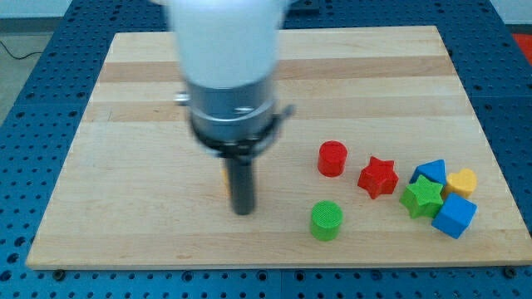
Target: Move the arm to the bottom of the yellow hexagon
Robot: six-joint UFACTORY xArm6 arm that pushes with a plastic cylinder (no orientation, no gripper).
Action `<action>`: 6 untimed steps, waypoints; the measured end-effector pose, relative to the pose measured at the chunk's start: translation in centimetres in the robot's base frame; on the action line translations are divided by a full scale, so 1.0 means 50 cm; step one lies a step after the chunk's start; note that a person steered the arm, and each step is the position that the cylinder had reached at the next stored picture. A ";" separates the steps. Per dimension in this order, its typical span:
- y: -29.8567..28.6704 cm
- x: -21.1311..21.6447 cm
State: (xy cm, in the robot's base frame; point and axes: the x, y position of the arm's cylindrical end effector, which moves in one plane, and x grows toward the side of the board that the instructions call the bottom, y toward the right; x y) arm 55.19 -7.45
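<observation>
My dark rod comes down from the white and grey arm body, and my tip rests on the wooden board left of centre. A thin sliver of a yellow block shows at the rod's left edge, just above the tip. The rod hides most of it, so its shape cannot be made out. The tip sits at that block's lower side as seen in the view.
A green cylinder lies to the right of the tip. Further right are a red cylinder and a red star, then a cluster: a blue block, a yellow block, a green star and a blue cube.
</observation>
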 end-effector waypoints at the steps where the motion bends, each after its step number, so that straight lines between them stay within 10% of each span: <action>1: -0.147 -0.080; 4: -0.030 0.006; 6: -0.011 -0.125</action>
